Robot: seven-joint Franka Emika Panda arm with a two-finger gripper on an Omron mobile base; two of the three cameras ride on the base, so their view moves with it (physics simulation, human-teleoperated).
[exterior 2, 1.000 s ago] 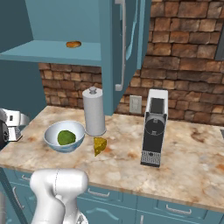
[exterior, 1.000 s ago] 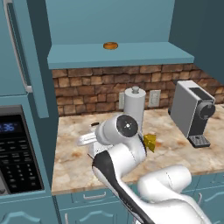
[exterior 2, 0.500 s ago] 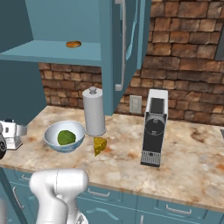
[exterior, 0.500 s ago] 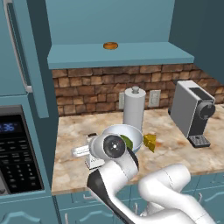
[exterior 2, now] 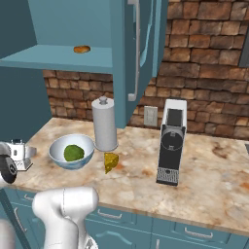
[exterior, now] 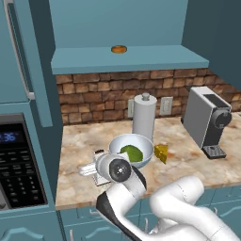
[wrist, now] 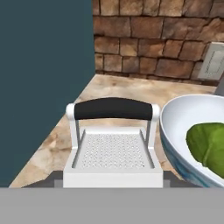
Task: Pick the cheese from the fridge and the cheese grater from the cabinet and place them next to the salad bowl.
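Cheese grater (wrist: pixel 113 148) sits square in front of my hand camera, black handle loop on top, base low over the marble counter (exterior: pixel 183 162); grey fingertips (wrist: pixel 54 183) flank its bottom corners, so I read the gripper (exterior: pixel 96 168) as closed on the grater, jaws partly apart around its body; from the left base camera the gripper is at the counter's left part, just left of the salad bowl (exterior: pixel 132 150); whether the grater touches the counter I cannot tell; bowl shows a green lump inside; behind it stands a white cylinder roll (exterior: pixel 144 117); cheese (exterior: pixel 161 152) lies on the counter just right of the bowl, near the roll's foot; further right, well apart, a grey coffee machine (exterior: pixel 207 121); above, the open cabinet (exterior: pixel 129 59) holds a flat orange-brown bun (exterior: pixel 118 49) on its shelf.
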